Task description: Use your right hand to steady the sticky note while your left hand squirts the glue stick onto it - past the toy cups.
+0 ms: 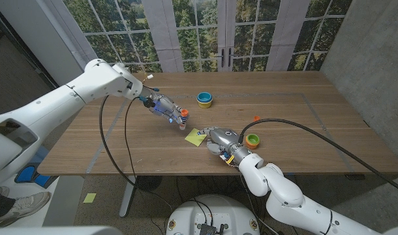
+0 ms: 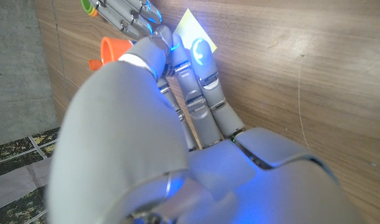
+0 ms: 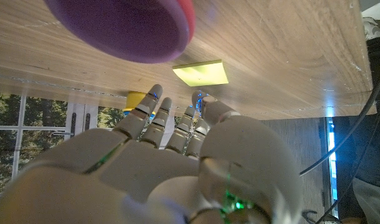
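Two hands over wood table (image 1: 303,124) by windows (image 1: 205,32); left holds an orange object, right is empty.

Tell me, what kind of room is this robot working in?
Probably an office or lab space. A plain wooden table stands before tall paned windows that look out on trees, with a bare concrete wall to one side. Cables trail over the table from the robot's arms.
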